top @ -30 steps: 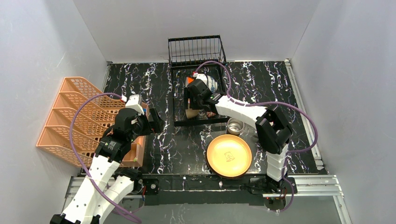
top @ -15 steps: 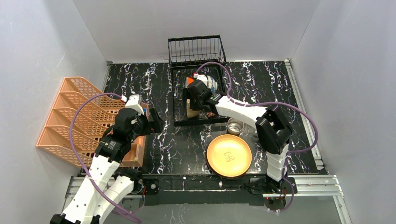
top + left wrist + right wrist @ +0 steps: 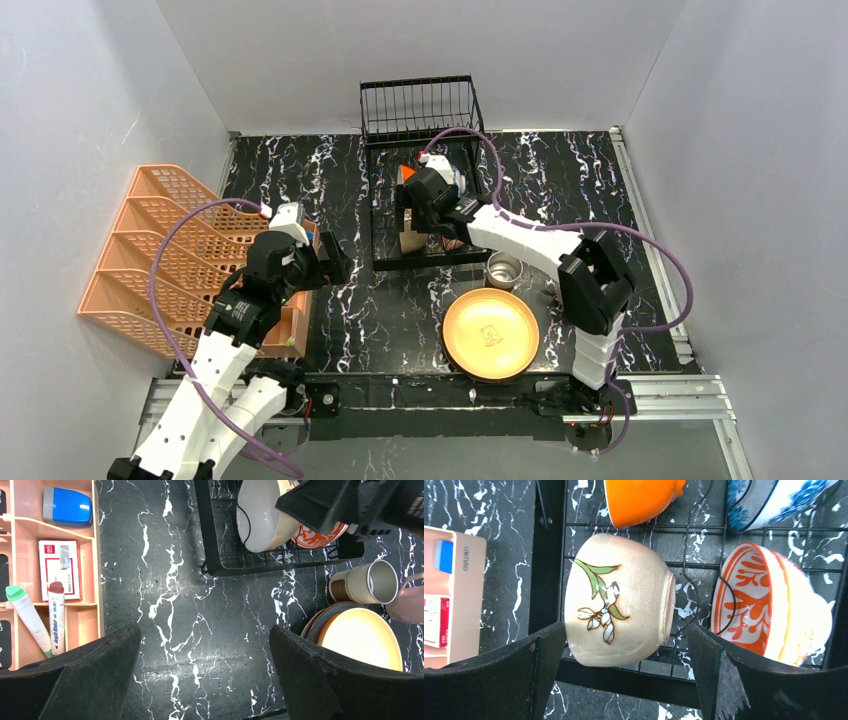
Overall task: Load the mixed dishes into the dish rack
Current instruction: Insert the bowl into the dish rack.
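Dishes: four bowls lie in the rack [image 3: 431, 262]; a cup [image 3: 503, 270], a plate stack [image 3: 490, 333] and a pink mug [image 3: 407, 605] wait on the table [image 3: 400, 300].
Grip, right: the right claw [image 3: 624, 630] hangs over the rack with fingers spread wide, clamped on nothing.
Under it: the cream bowl [image 3: 619, 615] lies on its side between the two fingers. A gap shows at its foot side. The other finger's edge meets the bowl's outline, so contact there cannot be ruled out.
Around it: the red bowl [image 3: 754, 605] is just outside one finger; the orange bowl [image 3: 641, 497] and blue bowl [image 3: 774, 500] lie ahead of the fingertips.
Grip, left: the left claw [image 3: 204, 635] is wide apart and empty over bare table, with the organiser [image 3: 50, 555] to one side.
Likely next dish: the cup, a judgement only. It stands behind the right claw, back toward that arm's base, just outside the rack's front bar.
Cup axis: seemingly upright with its mouth up in the top view; its tilt is hard to read from the left wrist.
Plates: they lie flat, farther back than the cup and near it.
Mug: just beside the cup, on its far side from the left claw.
Nearer arm: the right one; the left claw is well apart, with open table between.
Move calls for: lifting clear of the wires, then drawing back and down.
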You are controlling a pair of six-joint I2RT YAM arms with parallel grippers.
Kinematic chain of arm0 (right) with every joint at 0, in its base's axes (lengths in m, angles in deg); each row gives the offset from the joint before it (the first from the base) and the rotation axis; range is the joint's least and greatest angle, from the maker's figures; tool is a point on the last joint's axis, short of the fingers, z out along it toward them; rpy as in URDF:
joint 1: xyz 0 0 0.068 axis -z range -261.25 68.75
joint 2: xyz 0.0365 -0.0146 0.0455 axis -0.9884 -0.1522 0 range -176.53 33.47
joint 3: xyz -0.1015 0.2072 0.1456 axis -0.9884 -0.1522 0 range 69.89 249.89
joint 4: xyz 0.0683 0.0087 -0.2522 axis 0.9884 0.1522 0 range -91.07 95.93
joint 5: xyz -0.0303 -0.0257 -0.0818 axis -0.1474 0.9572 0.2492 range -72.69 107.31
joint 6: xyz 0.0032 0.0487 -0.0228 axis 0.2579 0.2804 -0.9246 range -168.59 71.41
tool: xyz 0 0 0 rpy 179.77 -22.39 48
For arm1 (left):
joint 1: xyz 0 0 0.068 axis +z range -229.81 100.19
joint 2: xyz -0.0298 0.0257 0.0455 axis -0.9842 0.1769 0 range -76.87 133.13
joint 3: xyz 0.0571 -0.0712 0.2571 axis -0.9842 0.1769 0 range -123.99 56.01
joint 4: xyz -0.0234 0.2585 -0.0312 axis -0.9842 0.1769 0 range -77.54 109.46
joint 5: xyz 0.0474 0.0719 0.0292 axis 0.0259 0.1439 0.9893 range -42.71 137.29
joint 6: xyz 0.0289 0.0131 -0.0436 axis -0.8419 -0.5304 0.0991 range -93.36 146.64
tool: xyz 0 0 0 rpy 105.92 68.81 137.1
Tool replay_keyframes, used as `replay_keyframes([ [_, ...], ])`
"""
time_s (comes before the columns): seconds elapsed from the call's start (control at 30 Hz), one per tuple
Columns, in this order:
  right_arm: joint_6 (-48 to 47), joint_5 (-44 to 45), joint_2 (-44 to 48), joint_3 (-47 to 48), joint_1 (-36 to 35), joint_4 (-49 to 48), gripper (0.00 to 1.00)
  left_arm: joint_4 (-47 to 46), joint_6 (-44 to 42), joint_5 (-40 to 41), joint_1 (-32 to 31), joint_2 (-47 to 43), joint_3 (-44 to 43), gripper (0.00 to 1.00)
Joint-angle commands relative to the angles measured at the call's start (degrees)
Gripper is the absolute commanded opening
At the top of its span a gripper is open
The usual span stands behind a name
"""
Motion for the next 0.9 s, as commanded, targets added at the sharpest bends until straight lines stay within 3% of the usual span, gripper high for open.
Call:
replay_keyframes([
  [0.0,-1.34,3.5,6.16,1.16,-0.16,0.52,0.99,-0.18,-0.8,0.73,-0.08,0.35,0.38,0.98],
  [0.5,-3.97,2.09,23.19,-6.03,-0.2,2.49,0.98,0.06,-1.71,-2.74,-0.12,5.56,-1.88,0.98],
  [0.87,-3.93,4.18,41.95,-15.63,-0.17,7.3,0.96,-4.19,0.12,-4.15,-0.16,19.59,-4.55,0.9],
])
